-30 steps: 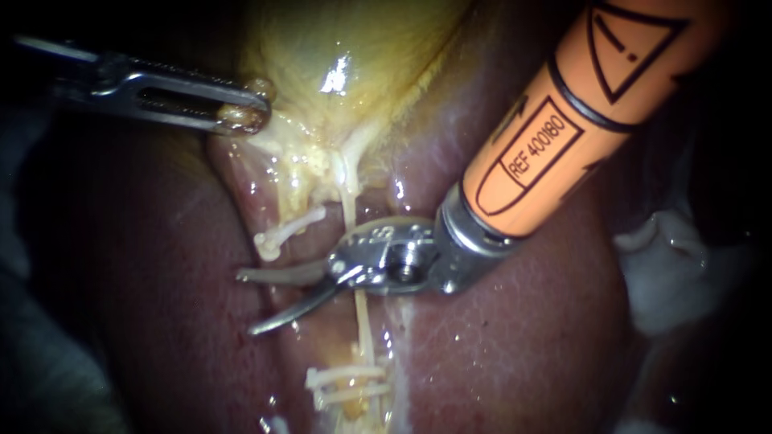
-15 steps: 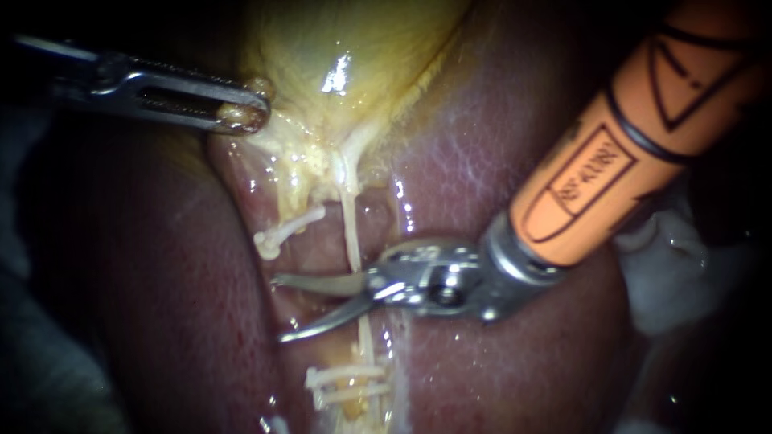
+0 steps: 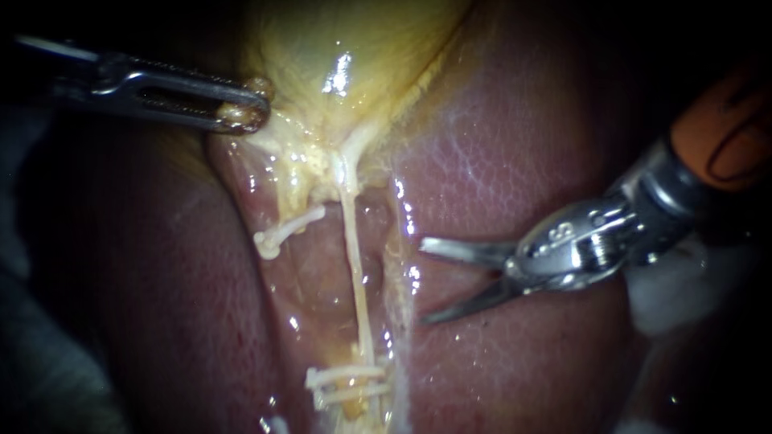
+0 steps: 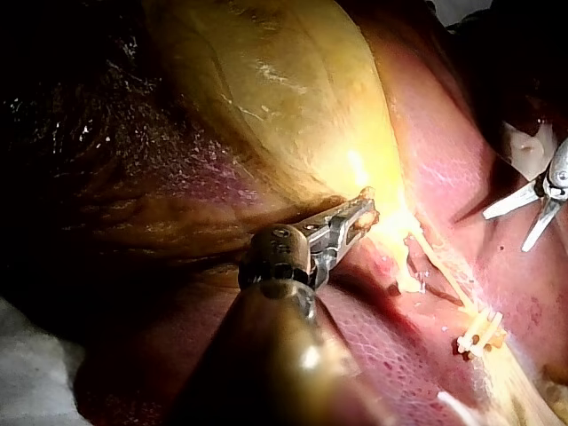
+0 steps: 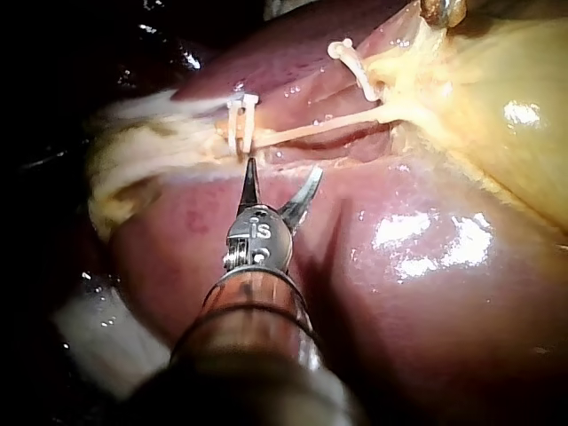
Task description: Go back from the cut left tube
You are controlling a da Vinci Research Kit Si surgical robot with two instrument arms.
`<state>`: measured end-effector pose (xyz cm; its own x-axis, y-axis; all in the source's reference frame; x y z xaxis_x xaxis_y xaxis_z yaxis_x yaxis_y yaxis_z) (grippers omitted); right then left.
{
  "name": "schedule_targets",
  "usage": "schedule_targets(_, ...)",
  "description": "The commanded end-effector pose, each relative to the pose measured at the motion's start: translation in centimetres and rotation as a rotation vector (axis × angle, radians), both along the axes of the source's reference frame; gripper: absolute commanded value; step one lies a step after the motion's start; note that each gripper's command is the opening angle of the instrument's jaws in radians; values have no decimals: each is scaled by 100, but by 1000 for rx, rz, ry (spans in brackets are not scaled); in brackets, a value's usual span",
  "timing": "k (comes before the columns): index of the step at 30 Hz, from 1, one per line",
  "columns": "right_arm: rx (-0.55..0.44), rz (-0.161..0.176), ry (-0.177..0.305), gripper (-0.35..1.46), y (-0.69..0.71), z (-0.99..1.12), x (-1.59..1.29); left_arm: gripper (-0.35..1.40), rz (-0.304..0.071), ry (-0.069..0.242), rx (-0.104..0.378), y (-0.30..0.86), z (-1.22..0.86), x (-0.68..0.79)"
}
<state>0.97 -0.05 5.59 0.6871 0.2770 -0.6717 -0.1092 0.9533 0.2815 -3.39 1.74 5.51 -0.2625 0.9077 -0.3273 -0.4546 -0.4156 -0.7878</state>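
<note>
The yellow gallbladder [image 3: 338,48] lies at the top, and my left instrument [image 3: 241,112] is shut on its tissue at the neck; the left wrist view shows the same grip [image 4: 359,216]. Below the neck, the short stub of the cut left tube [image 3: 310,197] ends in a white clip [image 3: 283,233]. The right tube [image 3: 358,281] runs whole down to two white clips [image 3: 346,382]. My right instrument [image 3: 424,283] has curved blades that stand open, holding nothing, over the liver to the right of both tubes. In the right wrist view the blades [image 5: 282,173] stop short of the tube [image 5: 311,127].
Dark red liver [image 3: 498,161] surrounds the field on both sides. White gauze [image 3: 667,289] lies under the right instrument's shaft at the right edge. Wet pale tissue lines the bed between the tubes.
My right instrument has drawn back to the right, from across the tubes to over the liver, its blades still open. The left instrument holds as before.
</note>
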Motion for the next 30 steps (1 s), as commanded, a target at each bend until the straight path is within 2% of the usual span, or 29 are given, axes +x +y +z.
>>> schedule_targets(1, -9, 9, -13, 142, 3, -2, -5, -35, 0, 0, 0, 0, 0, 0)
schedule_targets(7, -41, 34, -60, 142, 10, -7, -14, -35, 0, 0, -1, -1, 1, 0)
schedule_targets(11, -33, 32, -64, 142, 10, -7, -15, -35, -1, 1, -2, -2, 3, -2)
schedule_targets(15, -9, 18, -44, 142, 10, -7, -16, -35, -4, 4, -6, -5, 8, -5)
schedule_targets(23, -9, 17, -44, 142, 10, -6, -18, -35, 1, 2, -12, -15, 33, -26)
schedule_targets(27, -9, 17, -44, 143, 10, -5, -18, -35, 6, -2, -11, -17, 41, -36)
schedule_targets(30, -9, 17, -44, 143, 10, -5, -18, -35, 5, -1, -11, -16, 41, -38)
